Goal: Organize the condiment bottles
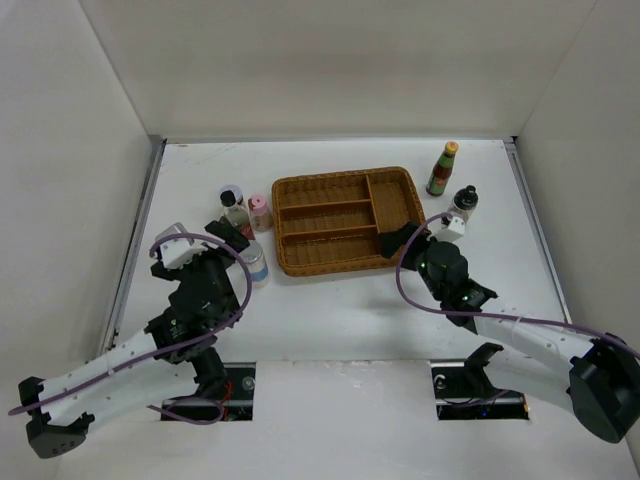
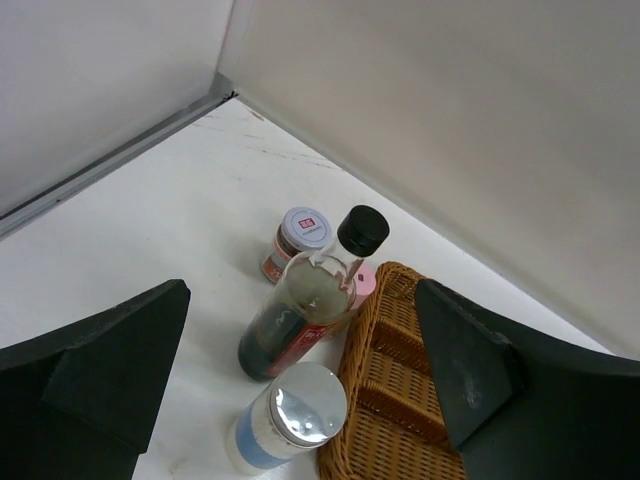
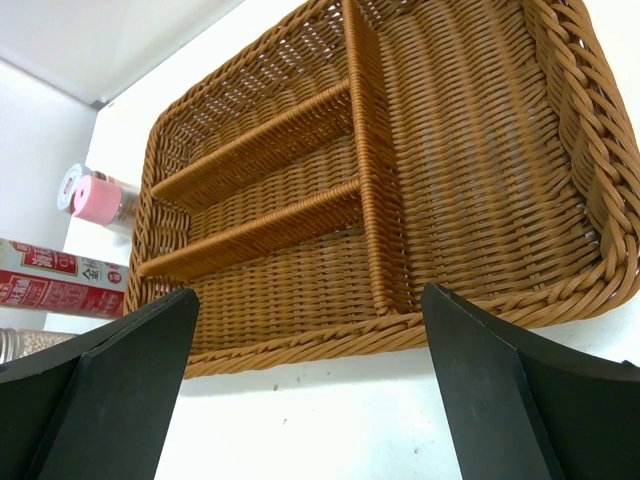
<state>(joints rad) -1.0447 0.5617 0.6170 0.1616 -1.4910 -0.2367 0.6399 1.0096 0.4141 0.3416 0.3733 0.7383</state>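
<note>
Left of the wicker tray (image 1: pixel 345 220) stand a lilac-lidded jar (image 1: pixel 231 194), a clear black-capped bottle (image 1: pixel 236 212), a pink-lidded jar (image 1: pixel 259 211) and a silver-lidded jar with a blue label (image 1: pixel 254 262). A red sauce bottle with a green neck (image 1: pixel 443 168) and a black-capped shaker (image 1: pixel 463 203) stand right of the tray. My left gripper (image 1: pixel 228 234) hangs open above the left group; the black-capped bottle (image 2: pixel 315 300) and silver-lidded jar (image 2: pixel 290 415) show between its fingers (image 2: pixel 100 370). My right gripper (image 1: pixel 400 240) is open at the tray's near right corner (image 3: pixel 560 300), holding nothing.
The tray (image 2: pixel 400 400) has several empty compartments split by wicker dividers (image 3: pixel 365 150). White walls close in the table on the left, back and right. The pink-lidded jar (image 3: pixel 100 200) and a red-labelled bottle (image 3: pixel 50 280) show past the tray's left edge.
</note>
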